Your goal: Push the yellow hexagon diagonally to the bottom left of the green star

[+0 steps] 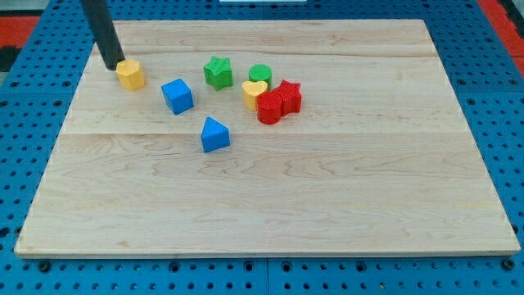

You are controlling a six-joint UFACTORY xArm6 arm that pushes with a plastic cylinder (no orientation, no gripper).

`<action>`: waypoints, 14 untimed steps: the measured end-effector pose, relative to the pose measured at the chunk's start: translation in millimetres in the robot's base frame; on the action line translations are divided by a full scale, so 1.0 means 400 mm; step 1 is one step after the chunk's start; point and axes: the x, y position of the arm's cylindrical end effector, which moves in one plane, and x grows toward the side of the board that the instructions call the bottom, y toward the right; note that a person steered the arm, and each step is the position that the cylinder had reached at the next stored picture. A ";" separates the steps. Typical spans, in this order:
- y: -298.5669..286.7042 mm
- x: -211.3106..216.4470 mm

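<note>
We see a wooden board (270,213) that lies on a blue perforated table (33,164). Nearest to the view's bottom stands the blue triangular block (214,135), alone. From it, at about 11 o'clock and near, stands the blue cube (177,96).

At about 2 o'clock from the triangular block there is a tight cluster. The red cylinder (269,107) is at its front, touching the red star (289,96) on the view's right and the yellow heart (254,93) at about 11 o'clock. The green cylinder (260,74) sits just behind the heart, and we cannot tell if they touch.

The green star (218,72) stands apart from the cluster, at about 9 o'clock from the green cylinder. The yellow hexagon (130,74) is well apart from the star, at about 9 o'clock from it, near the board's far left corner.

Our rod (100,29) comes down from the view's top, and my tip (110,65) is at about 10 o'clock from the yellow hexagon, just beside it or touching it. The rod has no jaws and holds nothing.
</note>
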 end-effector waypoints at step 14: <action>0.262 0.092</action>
